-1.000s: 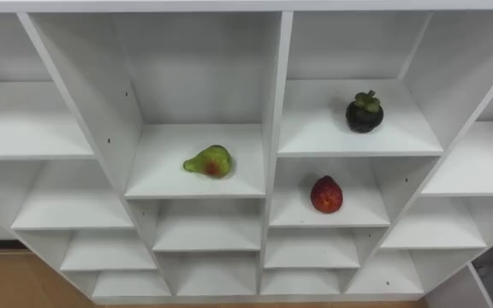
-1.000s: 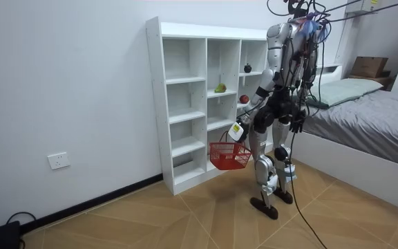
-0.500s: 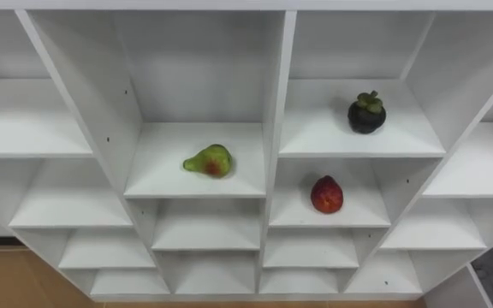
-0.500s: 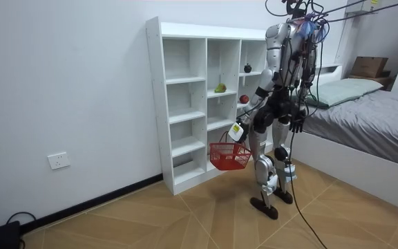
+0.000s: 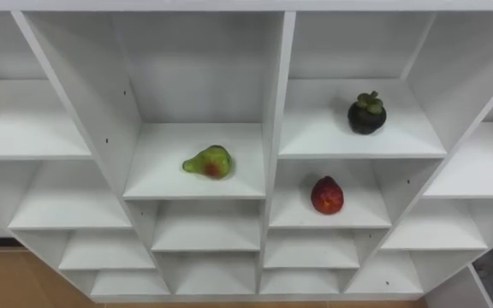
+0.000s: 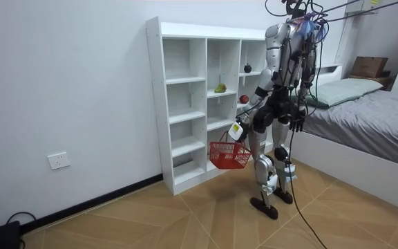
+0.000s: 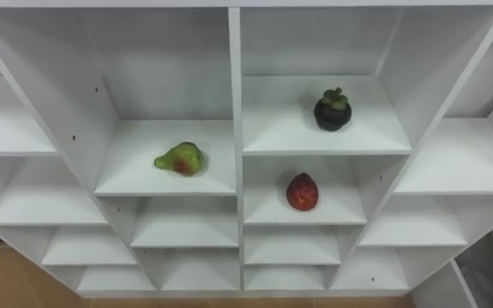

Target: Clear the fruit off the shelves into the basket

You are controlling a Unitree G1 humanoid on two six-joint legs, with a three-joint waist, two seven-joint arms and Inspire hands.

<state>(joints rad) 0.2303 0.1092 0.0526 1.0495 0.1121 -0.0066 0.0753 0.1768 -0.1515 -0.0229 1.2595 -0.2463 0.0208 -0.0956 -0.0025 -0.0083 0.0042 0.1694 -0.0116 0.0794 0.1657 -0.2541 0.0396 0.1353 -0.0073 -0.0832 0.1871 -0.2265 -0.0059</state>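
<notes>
Low before the closet, beside the legs on the room view's left: left hand clamped on the handle of the red basket, hanging just off the front edges of the lower shelves. Right hand down by the hip, idle.

Further out, on the boards, three fruits not yet collected:
- pear on its side, mid-board in the centre column
- mangosteen one column to the right and a level higher, mid-board
- red fruit in the compartment directly below the mangosteen

Likely trouble on the reach: catching an upright or the board above when entering a compartment, for want of room. Possibly a nudge in place of a grip, sending a round fruit rolling to a back corner or over the front edge to the floor. With the basket so low and well apart from the fruit boards, risks a missed drop unless raised first. Could also knock the basket against the shelf fronts when leaning in.
</notes>
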